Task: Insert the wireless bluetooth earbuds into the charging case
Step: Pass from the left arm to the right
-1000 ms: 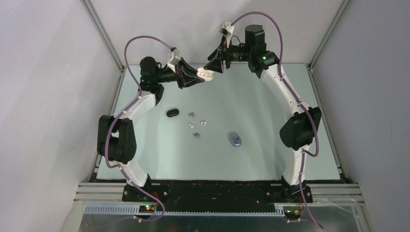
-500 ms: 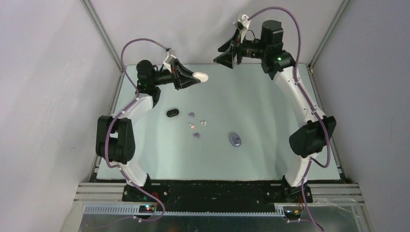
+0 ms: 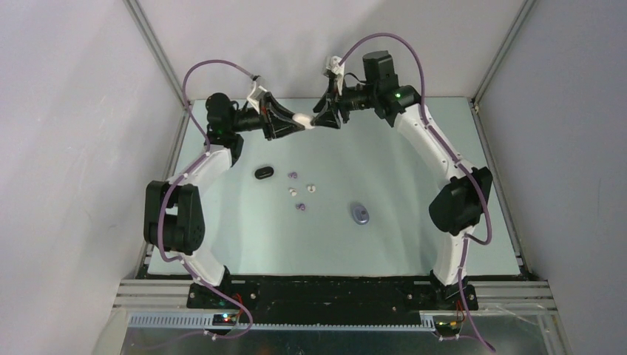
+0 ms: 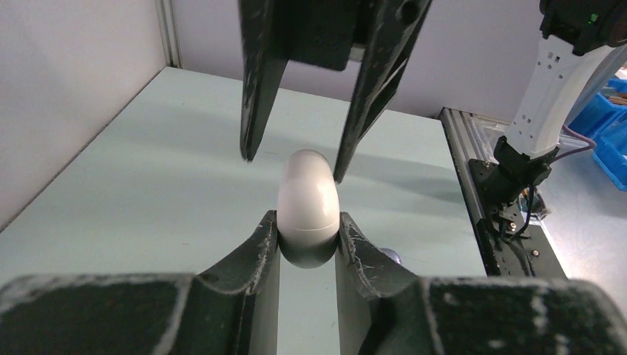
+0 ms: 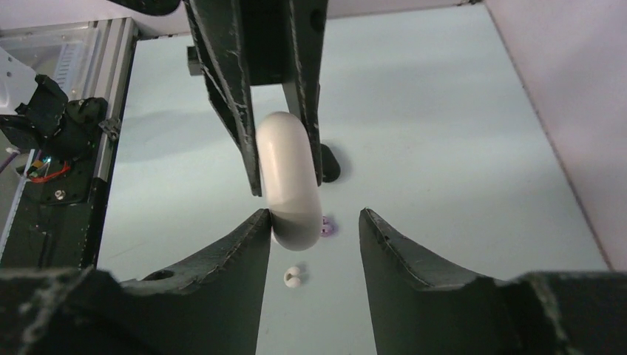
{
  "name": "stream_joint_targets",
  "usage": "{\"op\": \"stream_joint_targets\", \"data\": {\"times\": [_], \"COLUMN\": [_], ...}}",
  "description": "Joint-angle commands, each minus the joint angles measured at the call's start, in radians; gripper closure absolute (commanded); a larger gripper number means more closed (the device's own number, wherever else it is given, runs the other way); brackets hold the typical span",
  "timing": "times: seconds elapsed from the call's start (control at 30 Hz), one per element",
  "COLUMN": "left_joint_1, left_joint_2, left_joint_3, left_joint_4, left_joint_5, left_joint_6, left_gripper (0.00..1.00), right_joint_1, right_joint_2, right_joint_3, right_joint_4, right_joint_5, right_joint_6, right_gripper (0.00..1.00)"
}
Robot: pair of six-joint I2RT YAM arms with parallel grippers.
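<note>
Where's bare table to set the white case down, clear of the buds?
Bare: the wide stretch between the grey-purple case and the right arm, and the near strip before the arm bases. Crowded: mid-table, where the loose earbuds cluster between the black case and the grey-purple case.

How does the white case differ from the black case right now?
The white case is clamped in the left claw, up in the air; the black case lies on the table, untouched. The right claw's open fingers flank the white case; no claw is near the black case. Both are smooth oval pebbles.
</note>
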Motion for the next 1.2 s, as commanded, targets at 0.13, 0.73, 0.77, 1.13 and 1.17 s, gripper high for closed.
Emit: {"op": "stream_joint_targets", "data": {"times": [0.13,0.73,0.77,1.13,1.17], "left_joint_1": [-0.007,-0.018,-0.018,-0.017,-0.018], "left_joint_2": [-0.04,-0.016,-0.015,0.012,0.016], "left_joint_3": [0.045,0.057,0.055,0.06,0.06], "left_joint_4": [0.008,-0.015,-0.011,0.013,0.015], "left_joint_5": [0.03,-0.031,-0.032,-0.045,-0.047], "left_joint_6": [0.033,-0.005,-0.019,-0.103,-0.107], "left_gripper": [1.0,0.74,0.73,0.57,0.56], "right_joint_1": [0.009,0.024,0.019,0.004,0.003], "right_joint_2": [0.045,0.055,0.055,0.057,0.055], "right_joint_3": [0.097,0.1,0.1,0.082,0.08], "right_joint_4": [-0.054,-0.021,-0.015,0.038,0.049], "right_joint_5": [-0.043,-0.115,-0.115,-0.127,-0.128], "right_joint_6": [-0.047,0.002,0.014,0.089,0.095], "right_gripper": [0.55,0.91,0.91,0.94,0.94]}}
